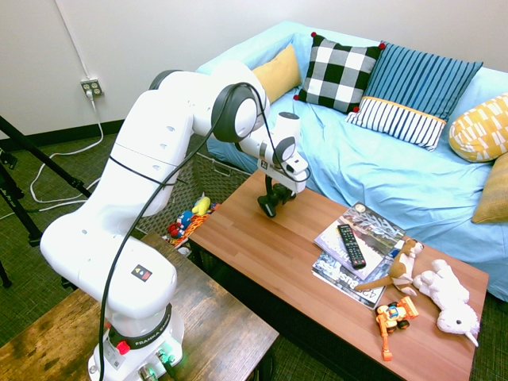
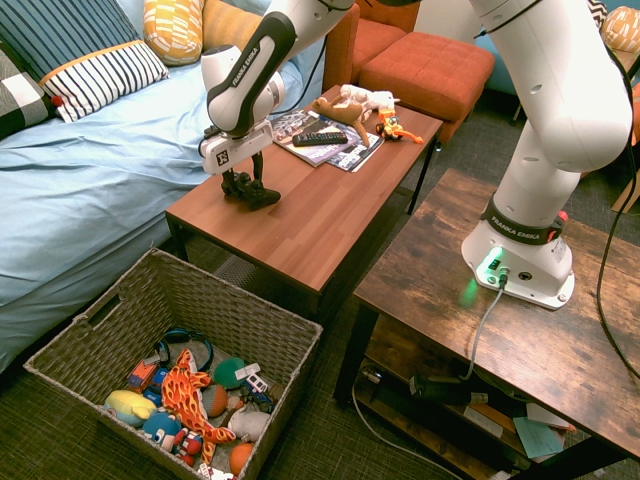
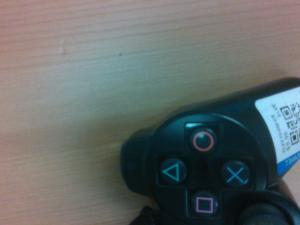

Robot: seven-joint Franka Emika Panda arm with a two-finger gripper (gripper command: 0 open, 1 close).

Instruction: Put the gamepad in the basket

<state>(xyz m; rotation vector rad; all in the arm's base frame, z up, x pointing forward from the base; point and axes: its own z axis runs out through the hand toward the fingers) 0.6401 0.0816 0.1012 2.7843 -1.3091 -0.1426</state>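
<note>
Where the white arm reaches out over the wooden coffee table (image 1: 278, 254), its gripper (image 1: 270, 205) points straight down with its fingers set on either side of the gamepad (image 2: 250, 192). Whether they already pinch the black controller or only straddle it cannot be told; the gamepad lies flat on the tabletop directly beneath them, near the table's end. At close range, the wrist view shows the controller's round button cluster (image 3: 204, 173) with circle, triangle, cross and square marks, and a white printed label (image 3: 281, 129) on its body, against bare wood grain.

Further along the same table, well apart from the gripper, a slim black remote (image 1: 352, 245) rests on a pile of magazines (image 1: 361, 252). Beyond those lie a brown plush toy (image 1: 397, 266), a white plush unicorn (image 1: 448, 298) and an orange toy (image 1: 394, 315).

Down on the carpet, below the gripper's end of the table, stands the woven wicker basket (image 2: 95, 315), holding assorted colourful toys (image 2: 190, 395). Behind the table runs a sofa under a light blue cover (image 1: 381, 167), bearing several cushions.
</note>
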